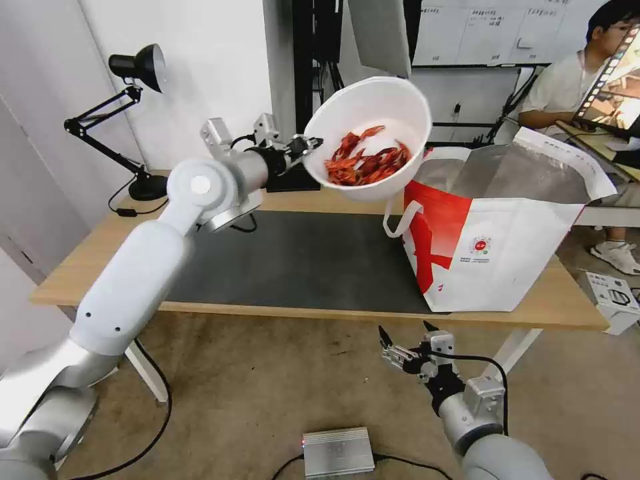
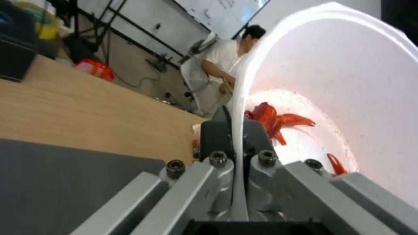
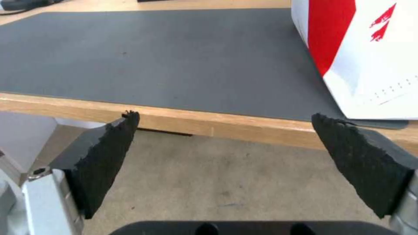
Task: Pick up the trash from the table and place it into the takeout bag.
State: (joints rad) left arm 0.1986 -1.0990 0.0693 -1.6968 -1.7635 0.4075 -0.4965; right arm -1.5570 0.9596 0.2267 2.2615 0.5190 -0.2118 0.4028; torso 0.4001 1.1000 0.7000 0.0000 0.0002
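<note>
A white round bowl [image 1: 373,120] of red shellfish scraps [image 1: 363,163] hangs tilted in the air above the table [image 1: 80,257], just left of the takeout bag [image 1: 493,247]. My left gripper [image 1: 308,145] is shut on the bowl's rim. In the left wrist view the white rim [image 2: 240,137] runs between the fingers [image 2: 214,137], with scraps [image 2: 272,119] inside the bowl. The white-and-red bag stands open on the right of the table, its foil lining showing. My right gripper [image 1: 403,333] hangs open below the table's front edge, its pads [image 3: 109,153] wide apart.
A black desk lamp [image 1: 133,113] stands at the table's back left. A dark grey mat [image 1: 300,260] covers the table's middle. On the floor lies a silver box [image 1: 337,452] with cables. A white carton [image 1: 613,300] sits right of the table.
</note>
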